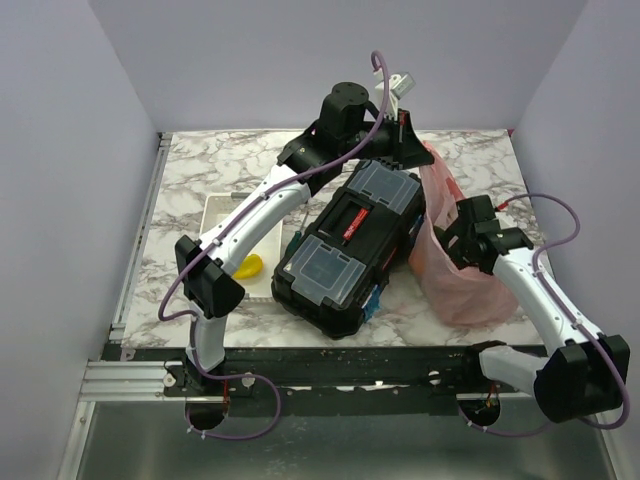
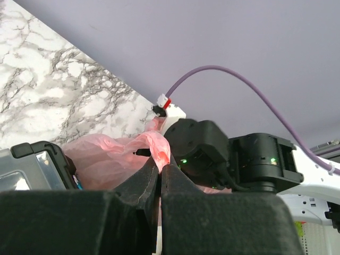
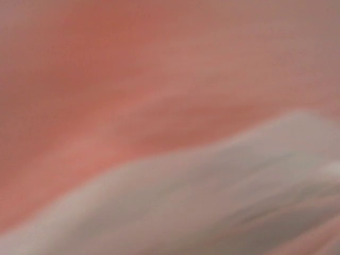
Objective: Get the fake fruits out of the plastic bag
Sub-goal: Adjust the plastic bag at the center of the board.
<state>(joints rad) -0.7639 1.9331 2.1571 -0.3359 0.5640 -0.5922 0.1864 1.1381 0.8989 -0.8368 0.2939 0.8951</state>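
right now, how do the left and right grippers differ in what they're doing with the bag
The left gripper is shut on a bunched fold of the plastic bag. The right gripper is against or inside the bag, its fingers hidden and its camera showing only pink blur. The left arm stretches far across the black toolbox, while the right arm is bent beside it. Both are at the same bag.

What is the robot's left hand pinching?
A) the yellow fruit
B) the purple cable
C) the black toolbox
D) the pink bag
D: in the left wrist view the left hand is shut on a bunched bit of the pink bag.
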